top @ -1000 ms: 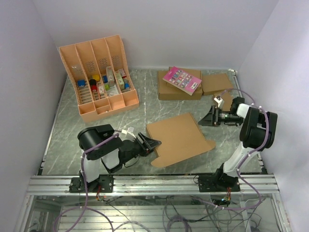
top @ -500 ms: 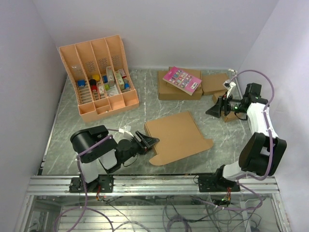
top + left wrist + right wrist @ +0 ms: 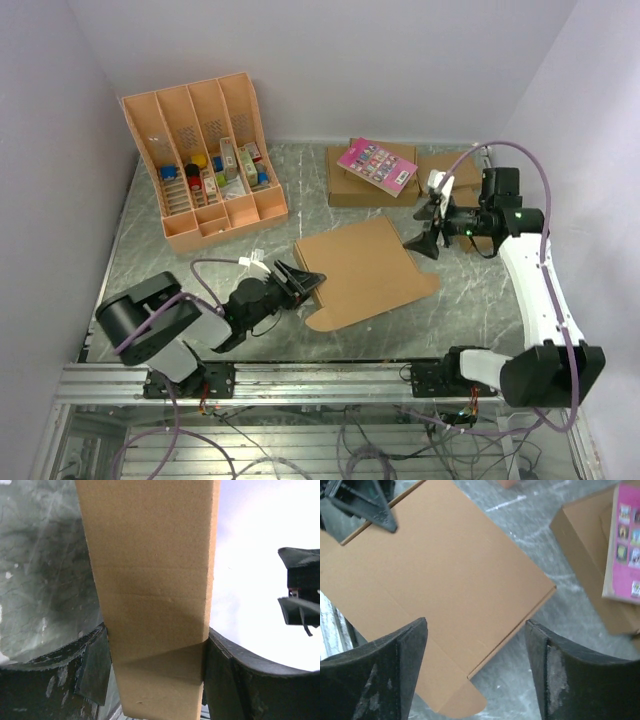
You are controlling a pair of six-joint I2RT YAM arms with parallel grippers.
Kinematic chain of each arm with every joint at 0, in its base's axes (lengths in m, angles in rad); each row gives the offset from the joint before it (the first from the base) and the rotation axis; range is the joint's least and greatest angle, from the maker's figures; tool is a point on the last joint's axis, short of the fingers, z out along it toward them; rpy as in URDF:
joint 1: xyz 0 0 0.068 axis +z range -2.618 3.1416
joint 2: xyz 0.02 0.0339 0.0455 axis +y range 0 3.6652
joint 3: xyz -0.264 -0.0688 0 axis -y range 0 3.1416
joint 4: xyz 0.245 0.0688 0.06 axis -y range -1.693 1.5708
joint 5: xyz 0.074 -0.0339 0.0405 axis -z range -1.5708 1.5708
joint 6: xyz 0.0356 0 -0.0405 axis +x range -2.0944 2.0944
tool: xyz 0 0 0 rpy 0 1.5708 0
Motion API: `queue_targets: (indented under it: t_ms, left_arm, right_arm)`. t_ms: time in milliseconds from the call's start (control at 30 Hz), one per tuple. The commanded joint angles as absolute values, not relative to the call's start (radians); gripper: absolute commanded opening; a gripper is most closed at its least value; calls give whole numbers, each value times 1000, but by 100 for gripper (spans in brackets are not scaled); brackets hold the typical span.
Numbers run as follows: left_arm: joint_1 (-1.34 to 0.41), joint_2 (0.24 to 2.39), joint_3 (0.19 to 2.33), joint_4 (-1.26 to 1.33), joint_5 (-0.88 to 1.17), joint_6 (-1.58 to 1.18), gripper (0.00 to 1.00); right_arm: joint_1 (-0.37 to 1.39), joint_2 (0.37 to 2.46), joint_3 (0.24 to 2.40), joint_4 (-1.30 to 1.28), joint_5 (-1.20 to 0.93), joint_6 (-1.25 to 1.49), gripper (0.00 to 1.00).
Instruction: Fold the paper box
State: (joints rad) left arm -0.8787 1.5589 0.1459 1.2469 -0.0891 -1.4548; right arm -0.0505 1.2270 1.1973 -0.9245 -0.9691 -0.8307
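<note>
The paper box is a large flat brown cardboard piece held up at the table's middle. My left gripper is at its left edge; in the left wrist view the gripper is shut on a flap of the paper box that fills the gap between the fingers. My right gripper is open and empty, raised off the box's far right corner. In the right wrist view the right gripper looks down on the paper box, its folded edge and rounded tab between the fingers.
An orange-tan compartment tray with small items stands at the back left. Ready-made brown boxes with a pink card on top sit at the back, also in the right wrist view. Walls close in left and right.
My right arm has swung up and leftward toward the box's far right corner. My left gripper has risen a little and the box has shifted slightly left and back with it.
</note>
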Motion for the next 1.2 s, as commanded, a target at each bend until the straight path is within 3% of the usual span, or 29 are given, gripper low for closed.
queue_targets:
  t_ms: [0, 167, 367, 700, 1167]
  left_arm:
    - [-852, 1409, 228, 995, -51, -1402, 45]
    - [-798, 1303, 288, 793, 18, -1376, 45]
    - [-759, 1283, 347, 693, 87, -1395, 46]
    - [-726, 1278, 415, 594, 177, -1618, 45]
    - [-716, 1184, 505, 386, 157, -1752, 44]
  right_arm:
    - [28, 1134, 1157, -855, -950, -937, 82]
    - [58, 1071, 1146, -906, -1028, -1142, 95]
    - [177, 1071, 1176, -1022, -946, -1259, 96]
    - [383, 831, 957, -857, -679, -1377, 100]
    - [563, 670, 734, -639, -574, -1375, 100]
